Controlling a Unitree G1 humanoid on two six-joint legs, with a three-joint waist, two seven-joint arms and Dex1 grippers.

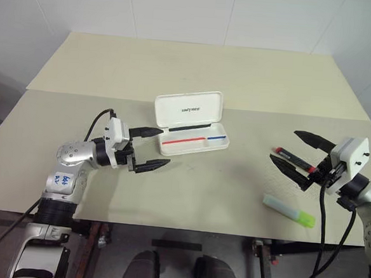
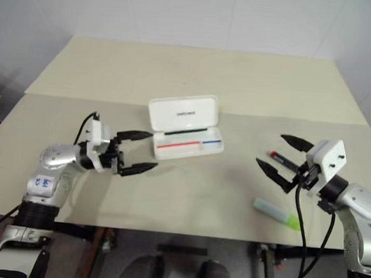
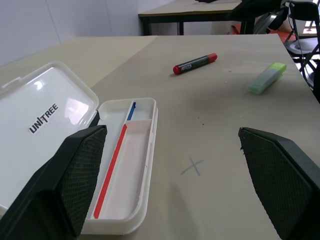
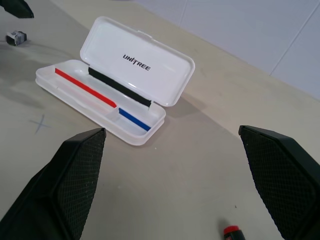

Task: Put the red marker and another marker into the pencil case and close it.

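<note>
The white pencil case [image 1: 192, 139] lies open at the table's middle, its lid [image 1: 189, 109] standing up, red and blue stripes in its tray. On the right side of the table lies the red marker [image 1: 295, 159], black with red ends, and nearer the front edge the pale green highlighter [image 1: 288, 210] with a lime cap. My left gripper [image 1: 151, 149] hovers open just left of the case, pointing at it. Over on the right, my right gripper [image 1: 292, 148] is open around the red marker's spot, raised above it, nothing held.
A small pencilled cross [image 3: 192, 167] marks the table in front of the case. The table's front edge [image 1: 186, 227] runs close below both arms. A seam [image 1: 112, 97] crosses the table behind the case.
</note>
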